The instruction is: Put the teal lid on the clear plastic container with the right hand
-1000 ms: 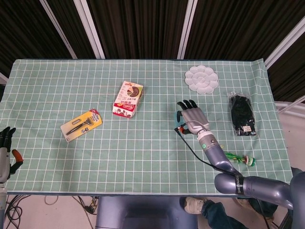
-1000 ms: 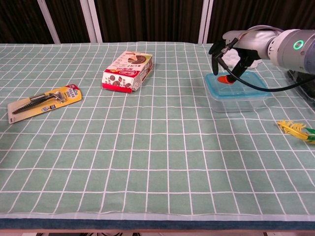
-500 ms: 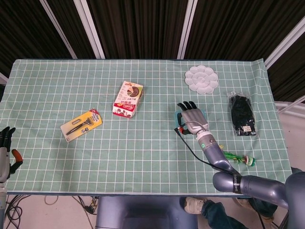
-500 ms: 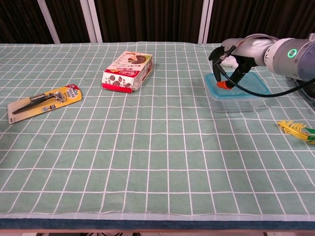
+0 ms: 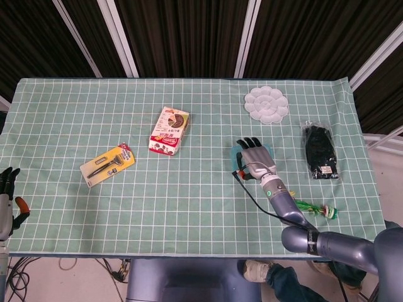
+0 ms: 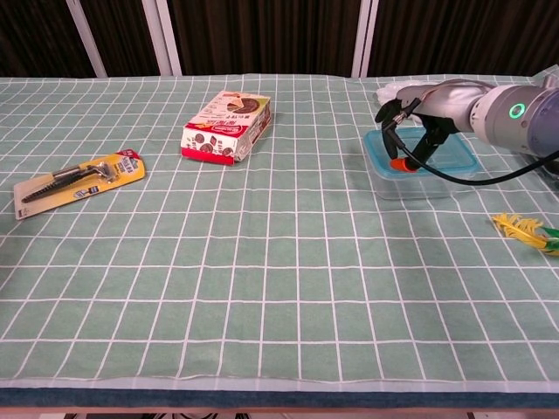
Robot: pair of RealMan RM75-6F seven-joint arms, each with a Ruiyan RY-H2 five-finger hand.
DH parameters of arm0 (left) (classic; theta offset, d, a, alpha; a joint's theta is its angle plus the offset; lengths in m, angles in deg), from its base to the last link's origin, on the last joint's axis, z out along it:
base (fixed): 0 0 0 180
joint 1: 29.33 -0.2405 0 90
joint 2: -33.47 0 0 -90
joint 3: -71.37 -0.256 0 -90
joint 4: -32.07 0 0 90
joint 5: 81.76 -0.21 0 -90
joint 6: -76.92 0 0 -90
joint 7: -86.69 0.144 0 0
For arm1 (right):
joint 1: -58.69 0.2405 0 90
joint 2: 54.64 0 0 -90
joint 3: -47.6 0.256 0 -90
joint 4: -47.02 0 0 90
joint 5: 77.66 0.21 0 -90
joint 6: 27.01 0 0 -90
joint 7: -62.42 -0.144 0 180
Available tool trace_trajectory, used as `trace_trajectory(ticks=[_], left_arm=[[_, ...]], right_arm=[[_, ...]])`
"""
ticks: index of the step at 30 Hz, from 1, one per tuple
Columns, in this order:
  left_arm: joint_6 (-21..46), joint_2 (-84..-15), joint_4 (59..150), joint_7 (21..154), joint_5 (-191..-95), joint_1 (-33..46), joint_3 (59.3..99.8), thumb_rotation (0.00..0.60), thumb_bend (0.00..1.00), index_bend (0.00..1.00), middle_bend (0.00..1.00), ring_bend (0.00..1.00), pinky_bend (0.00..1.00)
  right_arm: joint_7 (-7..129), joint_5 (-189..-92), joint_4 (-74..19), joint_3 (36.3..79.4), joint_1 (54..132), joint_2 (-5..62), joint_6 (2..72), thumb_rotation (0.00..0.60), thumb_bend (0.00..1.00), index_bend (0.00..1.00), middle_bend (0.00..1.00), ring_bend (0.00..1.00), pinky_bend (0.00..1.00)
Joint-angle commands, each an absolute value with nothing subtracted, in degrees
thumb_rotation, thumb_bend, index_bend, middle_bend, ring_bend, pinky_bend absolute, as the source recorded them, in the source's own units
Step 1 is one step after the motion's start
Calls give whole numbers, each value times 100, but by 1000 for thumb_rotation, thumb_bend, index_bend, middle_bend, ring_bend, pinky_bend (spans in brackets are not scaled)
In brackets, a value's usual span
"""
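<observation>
two hands show, well apart. the right hand (image 6: 417,122) reaches down to the teal lid (image 6: 454,155), which sits on top of the clear plastic container (image 6: 410,185) toward the right side of the table (image 6: 262,288). its dark fingers (image 5: 252,143) are bent over the lid and point toward the far edge; whether they touch it cannot be told. a red-tipped thumb hangs over the lid's near-left edge, and a black cable loops from the wrist down beside the container. the left hand (image 5: 7,195) hangs off the table's near-left corner, fingers pointing up and slightly apart, holding nothing.

a red-and-white snack box (image 5: 169,130) lies near the middle of the green checked cloth, and a yellow-carded tool pack (image 5: 107,164) lies to its left. a white flower-shaped palette (image 5: 266,104) sits near the far edge, just beyond the container. a black packet in clear wrap (image 5: 321,151) lies to the right of the hand, and a green-and-yellow feather toy (image 6: 528,232) lies near the right front edge.
</observation>
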State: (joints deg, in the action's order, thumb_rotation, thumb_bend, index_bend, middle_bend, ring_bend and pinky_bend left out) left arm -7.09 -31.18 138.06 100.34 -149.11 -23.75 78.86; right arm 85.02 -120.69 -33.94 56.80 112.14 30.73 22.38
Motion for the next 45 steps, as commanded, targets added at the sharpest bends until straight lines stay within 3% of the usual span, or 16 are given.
trace_trajectory(ticks=[1,14,24,45], left_arm=[[-716,-3118,13803,10034,-14903,-2375,7894,600,794,61,0,0,0],[-712,-3119,13800,10038,-14882,-2371,7897,600,794,61,0,0,0],[-687,-3101,13805,10021,-14853,-2363,7905,600,794,61,0,0,0],[-719,-3086,13793,9996,-14766,-2355,7975,600,794,61,0,0,0]], right_arm=[[8502,-12044,-3348,5673,11200,3078,2190,600,419,590,132,0,0],[8515,-12010,-3246,5613,11173,3112,1981,600,419,597,132,0,0],[8189,-11974,-3125,6173,11142,2943,2378,600,419,596,119,0,0],[8379,-11375,-1545,6168,11355,3333,1569,600,419,596,114,0,0]])
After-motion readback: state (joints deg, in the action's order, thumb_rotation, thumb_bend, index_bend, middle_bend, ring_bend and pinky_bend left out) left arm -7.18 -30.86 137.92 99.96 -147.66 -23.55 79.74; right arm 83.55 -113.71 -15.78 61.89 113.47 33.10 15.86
